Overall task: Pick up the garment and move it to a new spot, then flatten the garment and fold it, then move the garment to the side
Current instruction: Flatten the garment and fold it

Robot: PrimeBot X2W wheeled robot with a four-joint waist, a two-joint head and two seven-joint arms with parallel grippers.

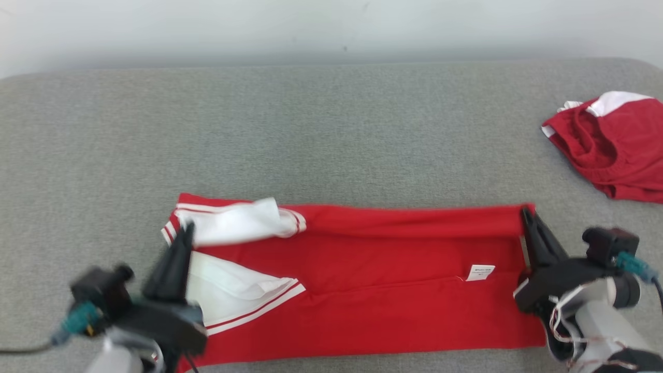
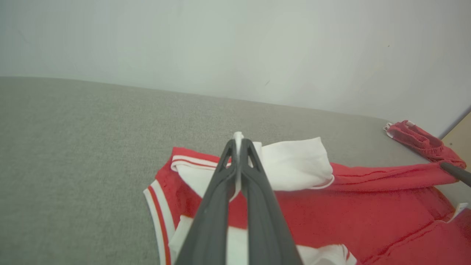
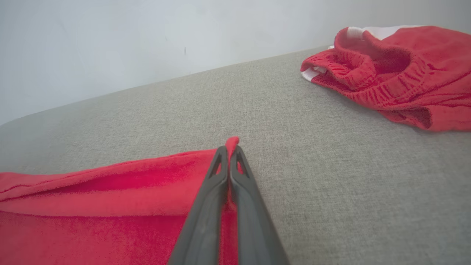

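A red garment (image 1: 373, 269) with white sleeves and striped trim lies spread along the near side of the grey surface, its far edge folded over toward me. My left gripper (image 1: 187, 229) is shut on the white fabric at the garment's left end; the left wrist view shows white cloth pinched between the tips of that gripper (image 2: 238, 141). My right gripper (image 1: 525, 211) is shut on the red corner at the garment's far right, and the right wrist view shows red fabric (image 3: 110, 191) poking up between the tips of this gripper (image 3: 229, 147). A small white label (image 1: 480, 272) lies on the garment near the right end.
A second red and white garment (image 1: 616, 147) lies bunched at the far right edge of the grey padded surface (image 1: 331, 129), also visible in the right wrist view (image 3: 397, 73). A pale wall (image 1: 331, 26) stands behind the surface.
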